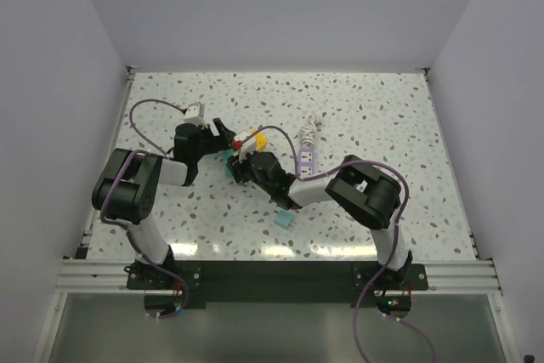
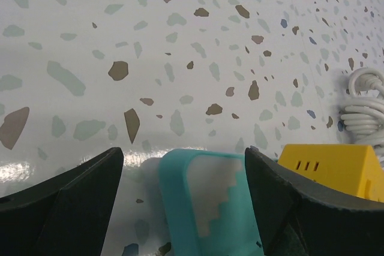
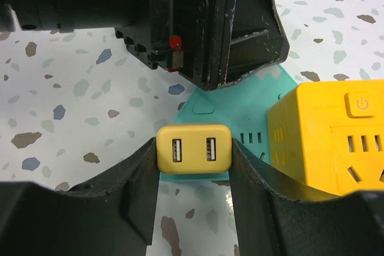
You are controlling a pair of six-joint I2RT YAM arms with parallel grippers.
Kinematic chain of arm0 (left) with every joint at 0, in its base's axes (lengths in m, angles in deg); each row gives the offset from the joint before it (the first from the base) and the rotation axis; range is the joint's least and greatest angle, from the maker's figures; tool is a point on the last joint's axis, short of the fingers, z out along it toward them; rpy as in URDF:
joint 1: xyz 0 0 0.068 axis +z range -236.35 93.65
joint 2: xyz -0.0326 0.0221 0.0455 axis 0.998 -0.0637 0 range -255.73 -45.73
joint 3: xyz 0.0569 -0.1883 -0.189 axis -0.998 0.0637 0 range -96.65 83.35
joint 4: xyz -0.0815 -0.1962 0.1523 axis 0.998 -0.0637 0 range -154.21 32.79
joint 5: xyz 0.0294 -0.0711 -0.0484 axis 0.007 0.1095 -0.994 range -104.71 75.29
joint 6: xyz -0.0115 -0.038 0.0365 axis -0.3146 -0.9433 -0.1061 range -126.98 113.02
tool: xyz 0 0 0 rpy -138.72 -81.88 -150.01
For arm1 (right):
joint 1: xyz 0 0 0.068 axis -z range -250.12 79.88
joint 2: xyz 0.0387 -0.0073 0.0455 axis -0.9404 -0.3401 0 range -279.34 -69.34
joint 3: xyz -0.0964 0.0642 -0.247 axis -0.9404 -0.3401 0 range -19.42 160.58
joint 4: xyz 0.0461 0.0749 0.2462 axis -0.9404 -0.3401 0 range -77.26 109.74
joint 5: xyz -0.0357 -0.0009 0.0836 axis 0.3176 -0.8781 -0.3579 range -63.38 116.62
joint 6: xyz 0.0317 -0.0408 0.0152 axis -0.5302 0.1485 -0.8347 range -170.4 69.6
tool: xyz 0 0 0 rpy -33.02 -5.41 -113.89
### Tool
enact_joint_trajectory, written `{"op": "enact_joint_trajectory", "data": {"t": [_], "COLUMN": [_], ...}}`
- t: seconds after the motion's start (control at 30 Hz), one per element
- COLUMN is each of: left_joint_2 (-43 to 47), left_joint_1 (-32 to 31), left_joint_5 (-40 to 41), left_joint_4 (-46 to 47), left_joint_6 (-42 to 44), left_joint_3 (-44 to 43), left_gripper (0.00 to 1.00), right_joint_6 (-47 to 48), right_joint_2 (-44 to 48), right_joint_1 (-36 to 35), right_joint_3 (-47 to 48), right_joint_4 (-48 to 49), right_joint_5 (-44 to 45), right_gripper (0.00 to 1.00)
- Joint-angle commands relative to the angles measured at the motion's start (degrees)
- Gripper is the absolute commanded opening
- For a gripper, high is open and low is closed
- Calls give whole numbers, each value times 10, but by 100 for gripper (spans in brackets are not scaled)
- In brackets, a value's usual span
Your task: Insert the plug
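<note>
table (image 1: 374, 108): pale speckled terrazzo with plain white walls on three sides; both arms reach in to meet left of its middle
plug (image 3: 194, 149): small yellow block with two usb ports on the face toward the wrist camera; it is held just beside the yellow cube socket and is not yet in it
right gripper (image 3: 193, 145): jaws clamped on the plug's two flanks; gripping by the sides likely keeps the far end free to go into an outlet, though no pins are visible
yellow cube socket (image 3: 327, 136): power button on one face and slotted outlets on the face below it; it appears to sit on the teal holder
teal holder (image 2: 204, 202): flat teal piece on the table, running under the cube and out between the left jaws
left gripper (image 2: 185, 161): jaws apart, one on each side of the holder's end, one right at its edge and the other with a gap; probably placed to brace the holder against the push of insertion
right wrist view alone: shows the grip on the plug, the outlet slots, and the left gripper's black body close above
left wrist view alone: shows the gap beside the holder and the white cord (image 2: 363, 103) coiled beyond the cube
top view alone: shows both arms crossing, a loose teal piece (image 1: 283, 218) near the right arm and a purple-white strip (image 1: 306, 157); the grips are too small to read there
</note>
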Motion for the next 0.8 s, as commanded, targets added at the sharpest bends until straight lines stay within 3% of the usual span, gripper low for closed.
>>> {"op": "enact_joint_trajectory", "data": {"t": [0.0,0.07,0.17,0.37,0.57,0.77], "left_joint_2": [-25,-37,-54,-77,-88,-105], "left_joint_1": [9,10,10,11,11,11], "left_joint_5": [-20,-23,-29,-45,-61,-78], "left_joint_4": [45,49,50,52,49,53], "left_joint_6": [-17,-21,-21,-23,-21,-17], "left_joint_3": [-30,-37,-50,-56,-52,-48], "left_gripper": [86,83,70,37,22,15], "right_joint_6": [-12,-12,-13,-14,-13,-17], "right_joint_2": [-28,-25,-22,-18,-25,-39], "right_joint_1": [-2,-2,-2,-2,3,3], "right_joint_3": [-42,-45,-48,-47,-29,-3], "right_joint_4": [-178,-178,-181,-188,-212,-243], "right_joint_5": [-26,-25,-24,-17,-12,-16], "right_gripper": [0,0,0,0,0,0]}}
